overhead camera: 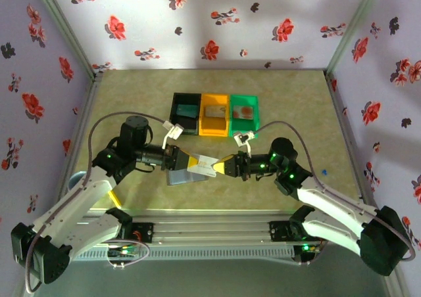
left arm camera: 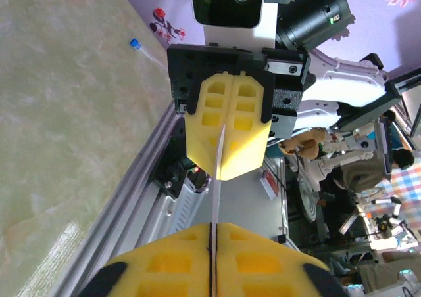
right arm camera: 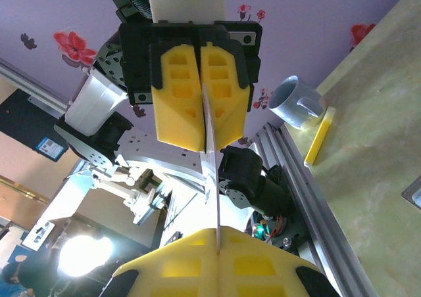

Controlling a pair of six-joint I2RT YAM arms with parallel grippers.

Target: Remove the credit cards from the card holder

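Across the middle of the table (overhead camera: pixel 296 106) the left gripper (overhead camera: pixel 192 160) and right gripper (overhead camera: pixel 221 167) meet nose to nose. Both are clamped on one pale card (overhead camera: pixel 205 165), so the two arms form a bar from side to side. Under the left one lies the grey card holder (overhead camera: pixel 176 177). Behind them the black bin (overhead camera: pixel 174 116), orange bin (overhead camera: pixel 214 132) and green bin (overhead camera: pixel 256 116) stand in a tight row, with just a thin strip of bare table between bins and wrists. The far corners and the right side lie open, apart from a small blue thing (overhead camera: pixel 323 172). At the near left edge, a mug (right arm camera: pixel 297 101) and a yellow strip (right arm camera: pixel 320 136) crowd the left arm.
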